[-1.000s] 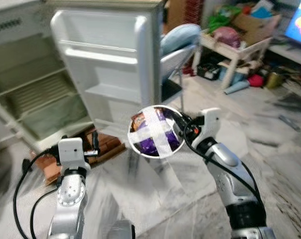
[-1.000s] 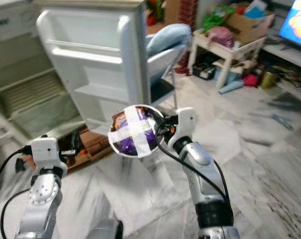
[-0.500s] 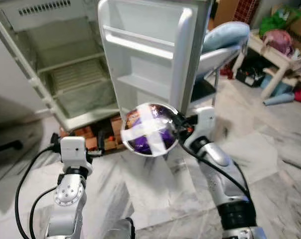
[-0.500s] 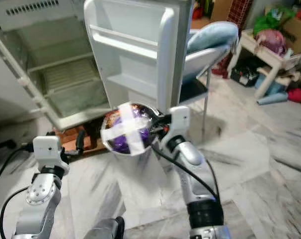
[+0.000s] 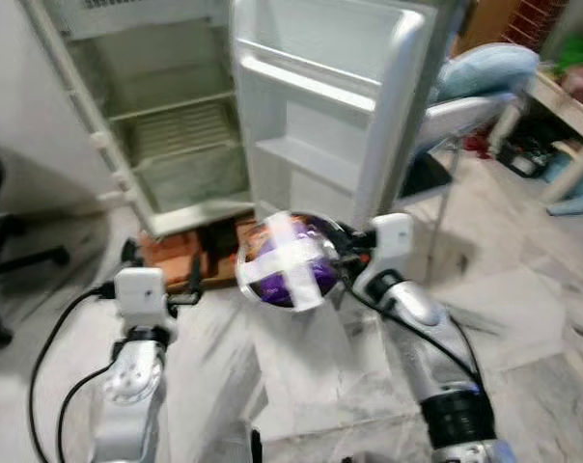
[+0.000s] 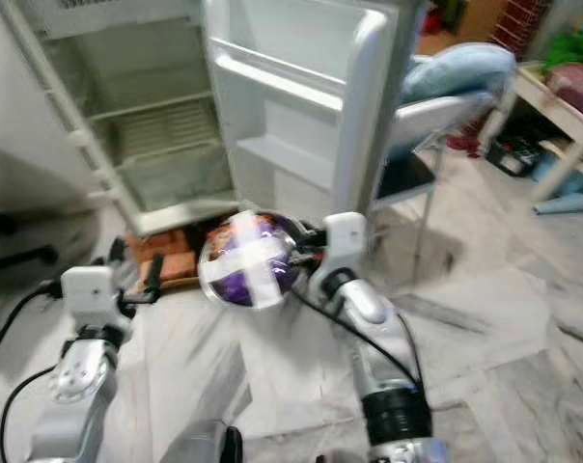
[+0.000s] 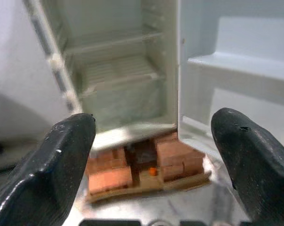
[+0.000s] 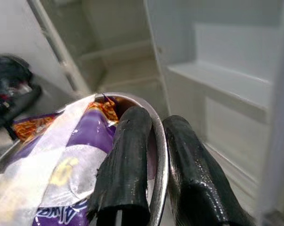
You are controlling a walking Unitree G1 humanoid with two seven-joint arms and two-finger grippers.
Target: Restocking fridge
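1. Bowl [image 5: 290,259] — metal, holding a purple packet [image 8: 62,155] strapped down by crossed white tape [image 5: 293,262]; carried in mid-air in front of the open fridge [image 5: 180,125], just below and in front of the fridge door [image 5: 340,116].
2. Right gripper [image 8: 153,155] clamped on the bowl's rim, one black finger inside the rim and one outside, seen plainly in the right wrist view.
3. Left gripper [image 7: 151,155] spread wide with nothing between its fingers [image 7: 62,160], held low and pointed at the fridge's lower compartment and the bricks [image 7: 132,167] under the cabinet.
4. Step in hand, by judgement: carrying the bowl up to the fridge; not yet inside, with the shelves [image 5: 180,130] lying beyond and to the left of the bowl.
5. Next move likely calls for: closing the remaining gap to the cabinet, steering the bowl left past the door's edge, then lifting it to shelf height and keeping it level so the rim grip does not slip.
6. Worth watching: a one-sided pinch on the rim leaves the bowl free to tilt; chair [image 5: 465,106] beside the door crowds the right side.
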